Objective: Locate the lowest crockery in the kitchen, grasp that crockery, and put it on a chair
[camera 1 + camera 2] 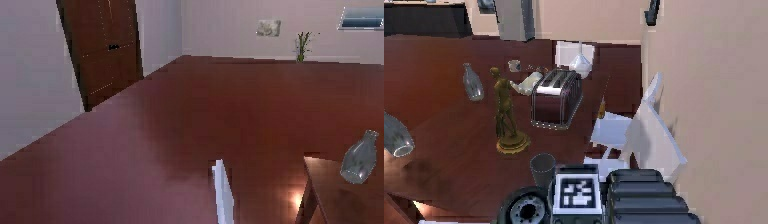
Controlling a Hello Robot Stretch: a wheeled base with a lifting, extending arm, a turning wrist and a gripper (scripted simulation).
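I judged the job to be at the grasp. The gripper (532, 205) sat at six o'clock in the arm side view, beside its white marker square (579, 192). At its twelve o'clock a small dark grey cup (542, 168) stood on the worktop (444, 140). I took the cup for the crockery wanted, though it could have been any short pot. I could not tell whether the gripper was touching it, over it or short of it. Nor could I tell how the fingers stood or whether anything was held.

The next move, as I saw it, called for a lift clear of the worktop to prove the hold. That lift had to keep off the bronze statue (507, 110) at the cup's eleven o'clock and the toaster (556, 97) at its twelve. After that would come a carry to the white chairs (634, 135) at its two o'clock.

The fingers were lost against the gripper's dark body. A glass bottle (394, 135) at nine o'clock was cut by the edge. In the forward view the bottom edge cut off a chair back (222, 195) at six o'clock.
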